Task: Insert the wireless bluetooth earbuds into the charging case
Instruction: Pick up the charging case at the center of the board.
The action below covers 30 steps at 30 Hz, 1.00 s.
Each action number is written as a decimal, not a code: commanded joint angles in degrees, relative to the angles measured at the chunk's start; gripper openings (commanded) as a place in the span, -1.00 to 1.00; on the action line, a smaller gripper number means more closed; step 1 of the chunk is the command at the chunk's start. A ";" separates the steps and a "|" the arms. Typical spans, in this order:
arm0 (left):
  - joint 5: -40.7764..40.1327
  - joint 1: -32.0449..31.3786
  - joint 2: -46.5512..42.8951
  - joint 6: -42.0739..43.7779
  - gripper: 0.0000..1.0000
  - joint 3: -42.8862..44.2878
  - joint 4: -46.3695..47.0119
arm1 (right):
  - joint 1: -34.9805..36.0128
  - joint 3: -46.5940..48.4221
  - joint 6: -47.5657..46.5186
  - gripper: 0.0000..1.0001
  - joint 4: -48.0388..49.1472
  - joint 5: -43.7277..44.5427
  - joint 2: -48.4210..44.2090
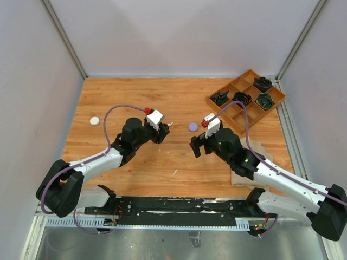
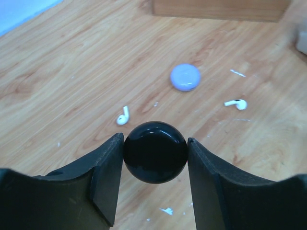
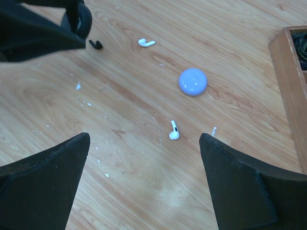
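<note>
Two white earbuds (image 2: 123, 116) (image 2: 236, 103) lie on counter (image 2: 57, 72) near lavender case (image 2: 185, 77). Left tool (image 2: 155, 143) grips black case (image 2: 155, 160); right tool (image 3: 144, 138) spread wide, empty.

A wooden table top (image 1: 179, 103) with orange-brown grain fills the enclosure. Plain pale walls (image 1: 179, 32) rise along its far, left and right edges, and slanting grey metal posts (image 1: 64, 38) climb from its two far corners. The light is soft and even, casting faint shadows. A dull grey metal sheet (image 1: 162, 246) lies below its near edge.
</note>
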 commanded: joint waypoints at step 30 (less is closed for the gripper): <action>2.00 -15.72 -10.80 25.72 0.09 -8.27 14.38 | -8.37 0.91 17.15 0.36 23.24 -29.96 10.48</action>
